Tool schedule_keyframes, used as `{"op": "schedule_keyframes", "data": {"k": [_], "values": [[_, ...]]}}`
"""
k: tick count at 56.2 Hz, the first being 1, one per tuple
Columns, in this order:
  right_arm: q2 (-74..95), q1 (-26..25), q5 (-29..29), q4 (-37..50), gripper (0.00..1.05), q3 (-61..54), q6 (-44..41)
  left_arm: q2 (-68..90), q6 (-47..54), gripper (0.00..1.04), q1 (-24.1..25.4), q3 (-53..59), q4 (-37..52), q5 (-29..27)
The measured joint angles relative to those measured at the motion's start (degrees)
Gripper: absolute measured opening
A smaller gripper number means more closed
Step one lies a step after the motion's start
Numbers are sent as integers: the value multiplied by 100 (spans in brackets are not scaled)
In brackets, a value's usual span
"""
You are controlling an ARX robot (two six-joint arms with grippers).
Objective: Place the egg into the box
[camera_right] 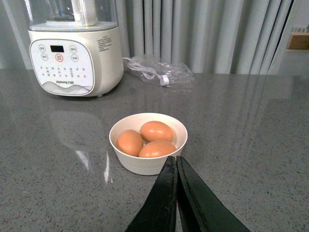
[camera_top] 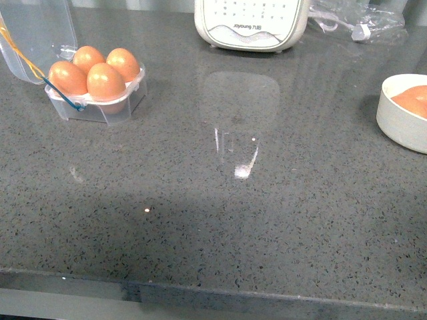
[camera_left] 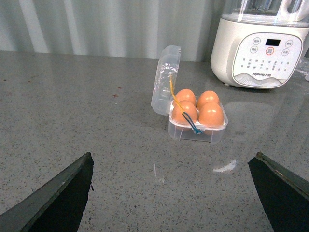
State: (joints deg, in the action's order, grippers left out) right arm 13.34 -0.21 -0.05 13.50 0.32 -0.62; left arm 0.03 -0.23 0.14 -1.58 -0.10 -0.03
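The box (camera_top: 100, 111) is a clear plastic carton at the far left of the counter, its hinged lid (camera_top: 32, 32) standing open. Several brown eggs (camera_top: 105, 81) fill its cells. The left wrist view shows the same box (camera_left: 197, 130) and eggs (camera_left: 211, 114) ahead of my left gripper (camera_left: 171, 193), which is open and empty, well short of the carton. Three more eggs (camera_right: 155, 131) lie in a white bowl (camera_right: 145, 166). My right gripper (camera_right: 175, 162) is shut and empty, its tips just in front of the bowl's near wall. Neither arm shows in the front view.
A cream kitchen appliance (camera_top: 250, 23) stands at the back centre, with a clear plastic bag holding a cable (camera_top: 353, 20) to its right. The bowl (camera_top: 400, 123) sits at the right border of the front view. The counter's front edge (camera_top: 213, 288) runs along the bottom.
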Motion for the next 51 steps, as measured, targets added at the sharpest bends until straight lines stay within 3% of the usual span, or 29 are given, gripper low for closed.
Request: {"op": "schedule_keyframes", "data": {"k": [13, 19, 31, 41, 51], "values": [[-437, 0, 0, -442, 3, 2, 0, 0, 0, 98, 0, 0, 0, 0], [-1130, 2, 0, -1305, 3, 4, 0, 0, 0, 98, 0, 0, 0, 0], [-1309, 2, 0, -1346, 3, 4, 0, 2, 0, 98, 0, 0, 0, 0], [-1311, 2, 0, -1346, 30, 4, 0, -2, 0, 98, 0, 0, 0, 2], [-1311, 2, 0, -1346, 69, 4, 0, -2, 0, 98, 0, 0, 0, 0]]}}
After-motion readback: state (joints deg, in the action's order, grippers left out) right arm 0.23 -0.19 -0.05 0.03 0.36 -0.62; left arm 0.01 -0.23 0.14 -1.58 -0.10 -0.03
